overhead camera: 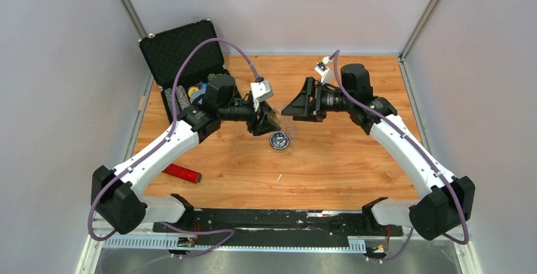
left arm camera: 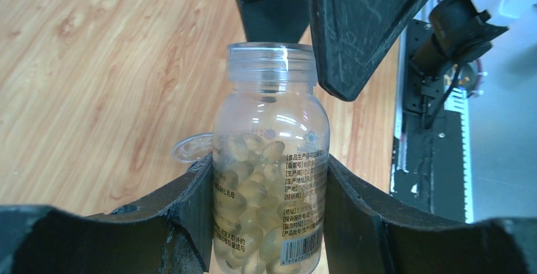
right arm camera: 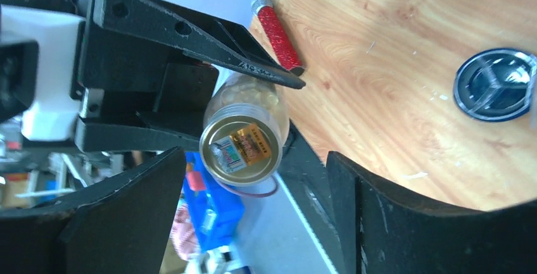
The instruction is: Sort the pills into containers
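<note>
A clear pill bottle (left arm camera: 271,160), half full of yellowish softgel pills (left arm camera: 253,192), is held level above the table with my left gripper (left arm camera: 269,168) shut on its body. In the right wrist view the bottle's mouth (right arm camera: 240,144) is covered by a gold foil seal. My right gripper (right arm camera: 256,157) faces that mouth with its jaws open wide, touching nothing. The container, a small round dark-rimmed dish (overhead camera: 279,140) with dividers, sits on the wood just below both grippers (overhead camera: 266,124) (overhead camera: 292,106). It appears again at the right of the right wrist view (right arm camera: 497,84).
A clear round lid (left arm camera: 190,147) lies on the wood beside the bottle. A red glittery tube (overhead camera: 182,173) lies near the left arm. An open black foam-lined case (overhead camera: 180,49) stands at the back left. A black rail (overhead camera: 272,220) runs along the near edge.
</note>
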Robot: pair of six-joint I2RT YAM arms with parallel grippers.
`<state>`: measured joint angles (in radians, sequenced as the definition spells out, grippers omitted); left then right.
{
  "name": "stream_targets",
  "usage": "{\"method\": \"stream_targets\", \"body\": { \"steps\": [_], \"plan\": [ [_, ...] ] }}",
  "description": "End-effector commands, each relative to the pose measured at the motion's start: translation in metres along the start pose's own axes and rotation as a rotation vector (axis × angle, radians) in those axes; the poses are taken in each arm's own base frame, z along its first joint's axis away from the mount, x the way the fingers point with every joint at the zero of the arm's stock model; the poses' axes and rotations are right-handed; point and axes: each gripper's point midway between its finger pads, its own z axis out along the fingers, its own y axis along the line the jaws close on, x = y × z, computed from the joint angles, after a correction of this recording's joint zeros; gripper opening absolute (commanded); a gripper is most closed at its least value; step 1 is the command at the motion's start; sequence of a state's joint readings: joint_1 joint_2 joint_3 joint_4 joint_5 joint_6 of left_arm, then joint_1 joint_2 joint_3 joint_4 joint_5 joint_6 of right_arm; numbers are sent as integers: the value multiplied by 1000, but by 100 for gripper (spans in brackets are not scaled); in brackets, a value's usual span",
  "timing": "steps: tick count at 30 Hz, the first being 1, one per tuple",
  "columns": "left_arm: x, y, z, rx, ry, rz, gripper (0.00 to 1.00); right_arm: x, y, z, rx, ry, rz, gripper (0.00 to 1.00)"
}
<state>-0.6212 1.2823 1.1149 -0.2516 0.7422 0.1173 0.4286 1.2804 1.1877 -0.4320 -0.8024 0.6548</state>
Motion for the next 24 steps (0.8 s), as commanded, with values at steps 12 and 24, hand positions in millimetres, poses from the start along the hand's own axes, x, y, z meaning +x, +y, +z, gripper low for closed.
{"method": "stream_targets", "body": {
  "steps": [12,24],
  "plan": [
    [-2,10,3,-28,1,76,0,-14,16,9,-24,41,252,20],
    [-2,-31,3,218,-21,60,0,26,8,-3,-310,101,-433,0]
  ]
}}
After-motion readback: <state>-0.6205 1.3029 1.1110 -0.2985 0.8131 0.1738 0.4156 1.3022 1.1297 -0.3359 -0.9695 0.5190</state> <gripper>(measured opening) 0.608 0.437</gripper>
